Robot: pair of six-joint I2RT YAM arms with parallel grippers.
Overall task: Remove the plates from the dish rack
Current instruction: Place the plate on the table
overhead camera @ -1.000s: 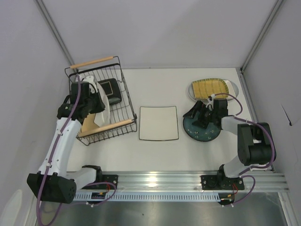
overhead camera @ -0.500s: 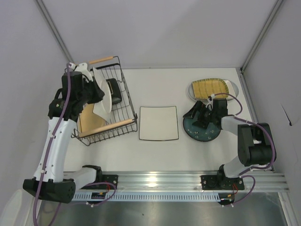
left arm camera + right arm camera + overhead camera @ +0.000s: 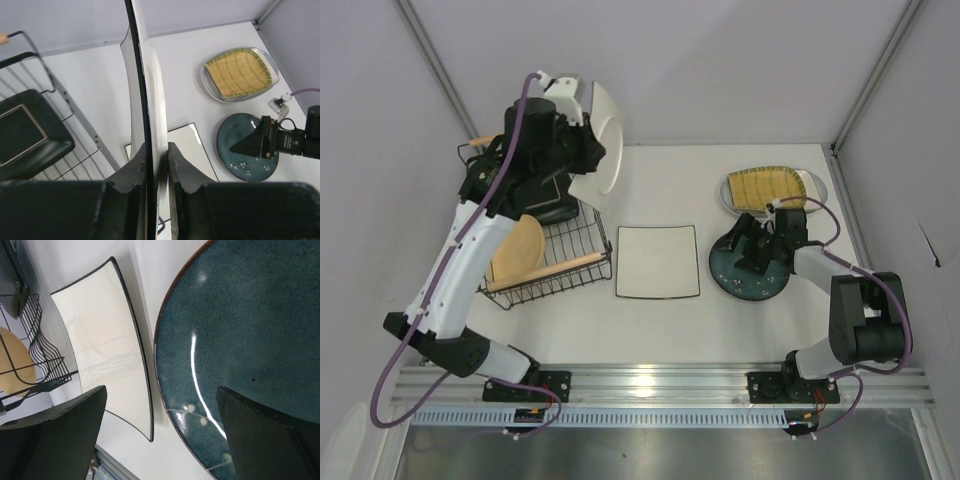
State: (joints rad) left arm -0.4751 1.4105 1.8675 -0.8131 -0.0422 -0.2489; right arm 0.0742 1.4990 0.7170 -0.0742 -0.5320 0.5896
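White square plate [image 3: 603, 135] clamped by its rim in left hand [image 3: 156, 160], on edge, above dish rack [image 3: 545, 268] at worktop's far-left | right hand [image 3: 161, 390] spread apart over teal plate [image 3: 750, 280] near right edge | step: carrying out | next likely: tilt flat, set down on bare worktop.

White tabletop [image 3: 660, 330], evenly lit. Pale grey far wall [image 3: 660, 70], left wall [image 3: 370, 150], right wall [image 3: 920, 150]. Metal corner posts [image 3: 435, 65] far left, far right. Aluminium rail [image 3: 660, 378] along near edge.
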